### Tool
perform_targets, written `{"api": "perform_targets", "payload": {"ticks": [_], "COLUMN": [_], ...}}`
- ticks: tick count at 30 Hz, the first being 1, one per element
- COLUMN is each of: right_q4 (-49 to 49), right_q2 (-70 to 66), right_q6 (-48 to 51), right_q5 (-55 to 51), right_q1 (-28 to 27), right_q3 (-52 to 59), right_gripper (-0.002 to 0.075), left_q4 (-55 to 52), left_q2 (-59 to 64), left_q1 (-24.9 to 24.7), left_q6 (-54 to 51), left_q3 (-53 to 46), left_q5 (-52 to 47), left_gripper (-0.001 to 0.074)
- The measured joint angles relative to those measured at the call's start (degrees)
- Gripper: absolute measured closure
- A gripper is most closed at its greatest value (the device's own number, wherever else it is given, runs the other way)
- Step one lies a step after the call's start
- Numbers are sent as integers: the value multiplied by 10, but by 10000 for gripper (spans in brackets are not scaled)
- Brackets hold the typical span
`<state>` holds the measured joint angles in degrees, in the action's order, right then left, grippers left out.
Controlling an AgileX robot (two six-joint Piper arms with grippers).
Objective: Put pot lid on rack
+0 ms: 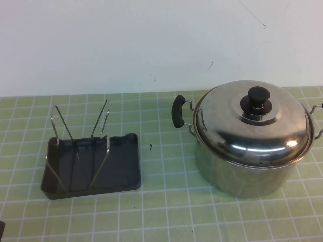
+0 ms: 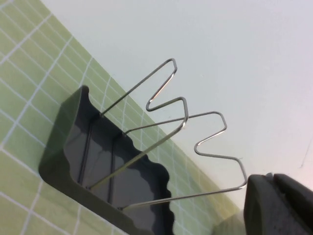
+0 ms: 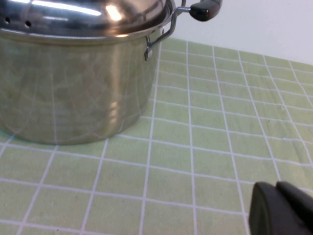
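Rack [image 1: 93,164] near left gripper [image 2: 279,205]; pot lid [image 1: 252,123] beyond right gripper [image 3: 283,208]; both jaws shut, empty. Risk: slick dome slipping, toppling thin prongs [image 1: 103,121].

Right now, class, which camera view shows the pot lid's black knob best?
The high view: the pot lid sits on the pot with its knob fully visible. The right wrist view shows only the lid's rim, plus the right gripper low over the mat. The left wrist view shows none, just the rack and the left gripper.
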<state>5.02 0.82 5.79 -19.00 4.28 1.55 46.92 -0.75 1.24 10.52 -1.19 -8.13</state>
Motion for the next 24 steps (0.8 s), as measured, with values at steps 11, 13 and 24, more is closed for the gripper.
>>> {"api": "perform_targets", "payload": {"ticks": [11,13,24], "right_q4": [0,0,1], "right_q2": [0,0,0], "right_q6": [0,0,0], "right_q5": [0,0,0], "right_q1": [0,0,0], "right_q3": [0,0,0], "right_gripper": [727,727,727], "left_q4": [-26,-66,-319], "left_q2": [15,50,182], "left_q1": [0,0,-23], "left_q6": [-204,-244,-184], "left_q3": [82,127,200], "left_q5": [-48,-52,-47], "left_gripper": [737,737,647]}}
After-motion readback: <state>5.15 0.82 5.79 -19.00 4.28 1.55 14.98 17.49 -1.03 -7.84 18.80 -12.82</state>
